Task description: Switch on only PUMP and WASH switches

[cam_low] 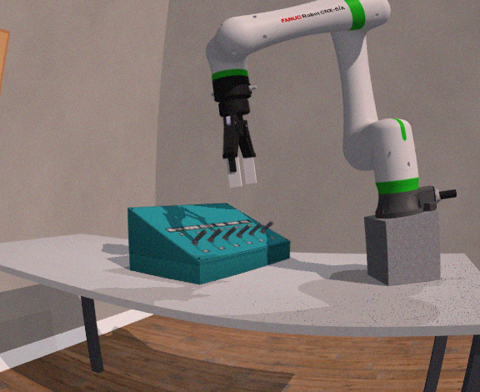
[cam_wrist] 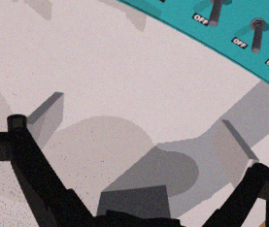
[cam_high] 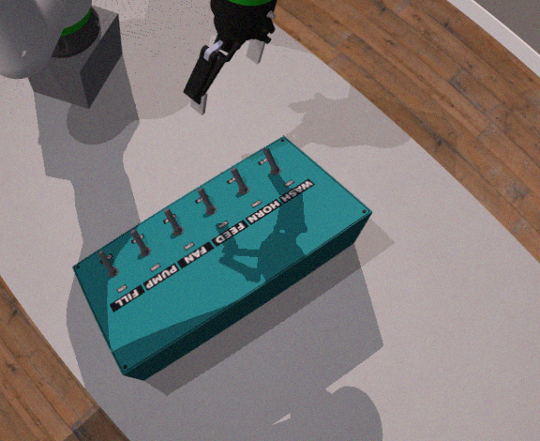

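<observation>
The teal console [cam_high: 222, 256] sits on the grey table, with six dark levers in a row. The labels read FILL, PUMP, FAN, FEED, HORN and WASH. The PUMP lever [cam_high: 140, 244] and the WASH lever [cam_high: 271, 162] lean the same way as the other four, away from the labels. In the wrist view, three levers [cam_wrist: 218, 7] point toward their OFF marks. My gripper [cam_high: 227, 75] [cam_low: 242, 177] [cam_wrist: 141, 119] is open and empty, and points down. It hangs well above the table, on the lever side of the console near the WASH end. It touches nothing.
The robot's grey base block [cam_high: 78, 61] [cam_low: 402, 246] stands on the table beyond the console. The table's curved edge drops to a wooden floor [cam_high: 450, 85] at the right and the lower left.
</observation>
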`<action>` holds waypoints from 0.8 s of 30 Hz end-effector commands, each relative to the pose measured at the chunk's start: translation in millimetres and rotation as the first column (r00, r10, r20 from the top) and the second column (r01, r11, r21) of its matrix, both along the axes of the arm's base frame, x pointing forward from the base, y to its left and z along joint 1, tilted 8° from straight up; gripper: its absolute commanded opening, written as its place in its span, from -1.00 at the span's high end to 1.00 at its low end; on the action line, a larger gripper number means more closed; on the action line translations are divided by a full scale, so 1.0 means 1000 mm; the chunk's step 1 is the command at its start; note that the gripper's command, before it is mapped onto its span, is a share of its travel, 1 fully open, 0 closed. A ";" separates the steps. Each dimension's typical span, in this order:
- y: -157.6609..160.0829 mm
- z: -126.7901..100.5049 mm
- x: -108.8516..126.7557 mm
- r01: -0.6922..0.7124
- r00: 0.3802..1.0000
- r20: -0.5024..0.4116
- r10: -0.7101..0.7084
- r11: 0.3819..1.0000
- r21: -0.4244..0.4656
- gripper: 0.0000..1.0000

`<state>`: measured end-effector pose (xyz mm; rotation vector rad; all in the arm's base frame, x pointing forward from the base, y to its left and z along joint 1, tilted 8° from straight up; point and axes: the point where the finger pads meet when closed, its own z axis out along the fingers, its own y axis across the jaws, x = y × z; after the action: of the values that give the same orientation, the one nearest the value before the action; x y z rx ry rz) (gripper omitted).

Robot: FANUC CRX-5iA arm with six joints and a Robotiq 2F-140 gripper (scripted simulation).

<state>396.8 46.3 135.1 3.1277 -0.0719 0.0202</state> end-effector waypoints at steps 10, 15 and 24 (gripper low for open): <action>0.000 0.002 0.043 0.189 0.911 0.369 -0.186 0.982 0.030 -1.00; 0.002 0.003 0.049 0.208 0.888 0.410 -0.208 0.977 0.046 -1.00; -0.003 0.004 0.063 0.274 0.817 0.511 -0.268 0.960 0.066 -1.00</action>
<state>456.0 44.8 139.2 2.9991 -0.4852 0.7928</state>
